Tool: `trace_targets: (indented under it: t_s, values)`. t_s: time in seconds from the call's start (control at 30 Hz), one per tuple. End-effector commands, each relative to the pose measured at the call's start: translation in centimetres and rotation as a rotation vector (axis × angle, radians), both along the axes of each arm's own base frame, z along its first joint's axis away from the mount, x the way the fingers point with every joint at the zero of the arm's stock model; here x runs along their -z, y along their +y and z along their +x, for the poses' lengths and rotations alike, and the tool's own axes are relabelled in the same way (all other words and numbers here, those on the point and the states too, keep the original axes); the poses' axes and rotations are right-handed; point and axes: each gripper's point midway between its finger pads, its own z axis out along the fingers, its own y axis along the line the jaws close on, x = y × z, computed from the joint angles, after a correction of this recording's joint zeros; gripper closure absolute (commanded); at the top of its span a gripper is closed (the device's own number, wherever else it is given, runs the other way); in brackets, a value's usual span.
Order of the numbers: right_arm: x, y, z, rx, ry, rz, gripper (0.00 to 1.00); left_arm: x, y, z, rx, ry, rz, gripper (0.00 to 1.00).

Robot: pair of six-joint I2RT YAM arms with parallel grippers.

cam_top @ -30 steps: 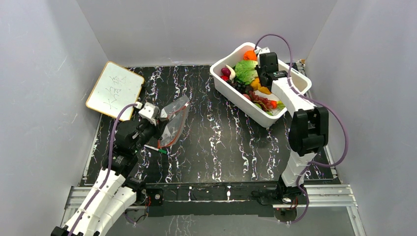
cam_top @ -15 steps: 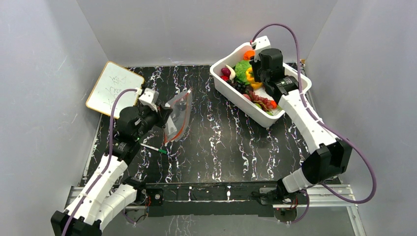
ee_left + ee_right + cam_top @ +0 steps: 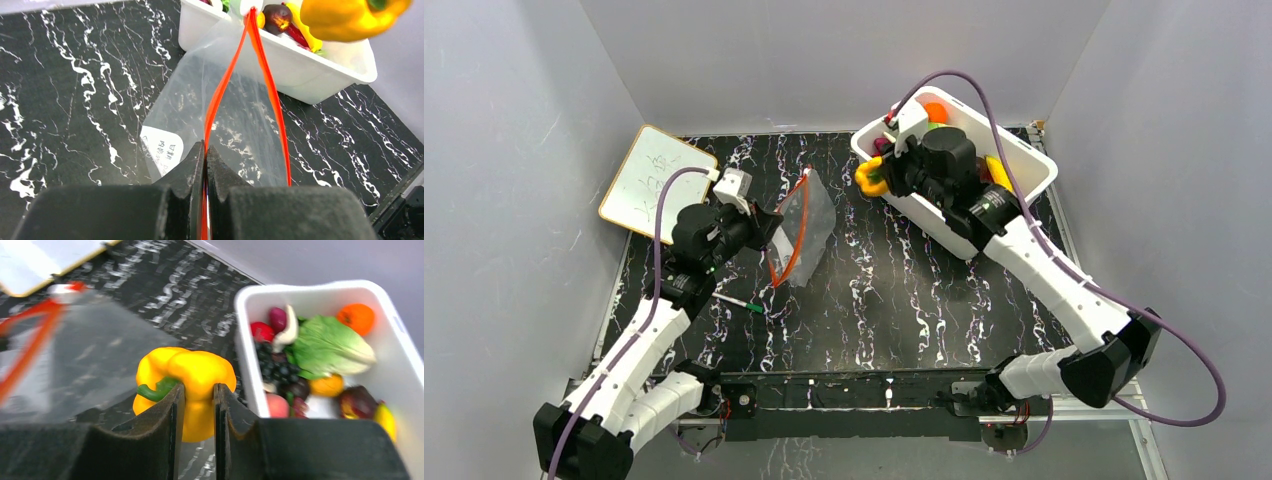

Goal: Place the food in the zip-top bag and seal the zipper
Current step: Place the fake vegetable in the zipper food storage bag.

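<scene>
Your left gripper [image 3: 206, 152] is pinched tight on the thin red-orange zipper [image 3: 218, 97], lifting the clear, crinkly zip-top bag [image 3: 175, 100] with its mouth parted. Your right gripper [image 3: 199, 392] clamps a glossy, lobed yellow pepper [image 3: 192, 367] between the bag and the smooth white tub [image 3: 400, 365].

I count two pincers: my left pincer [image 3: 205, 150] and my right pincer [image 3: 199, 390], each at the bottom centre of its view. One zip-top bag [image 3: 814, 215], with one zipper [image 3: 271, 92]. One yellow pepper [image 3: 186, 371]. One white tub [image 3: 245, 335] at upper right, showing one orange [image 3: 355, 318], one lettuce [image 3: 330, 345], one red piece [image 3: 262, 331] and one purple piece [image 3: 278, 318]. One whiteboard [image 3: 656, 182] and one pen [image 3: 736, 301].
</scene>
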Motion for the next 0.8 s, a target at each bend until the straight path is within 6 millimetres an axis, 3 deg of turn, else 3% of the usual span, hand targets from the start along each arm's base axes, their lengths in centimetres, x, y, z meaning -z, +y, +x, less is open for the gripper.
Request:
trace_targets:
  t_s: [0.0,0.3,0.43,0.63,0.77]
  values:
    - [-4.8,3.5,-3.3,-0.16,-0.095,0.177,1.0,-1.2,-0.8,0.3,0.008,0.047,-0.047,1.0]
    - [-9.0,8.6,-9.7,-0.444,-0.114,0.465,1.0,-0.4,-1.5,-0.2,0.009,0.171,-0.102,1.0]
    - [-9.7,10.3,-11.6,-0.541,-0.098,0.572,1.0,-0.8,-1.9,-0.5,0.02,0.204,-0.142,1.0]
    - [-9.0,12.3,-12.4,-0.586,-0.061,0.626,1.0,-1.7,-2.3,-1.1,0.035,0.233,-0.186,1.0]
    - [-6.5,12.4,-11.4,-0.536,-0.052,0.626,1.0,-2.3,-2.5,-1.6,0.052,0.234,-0.209,1.0]
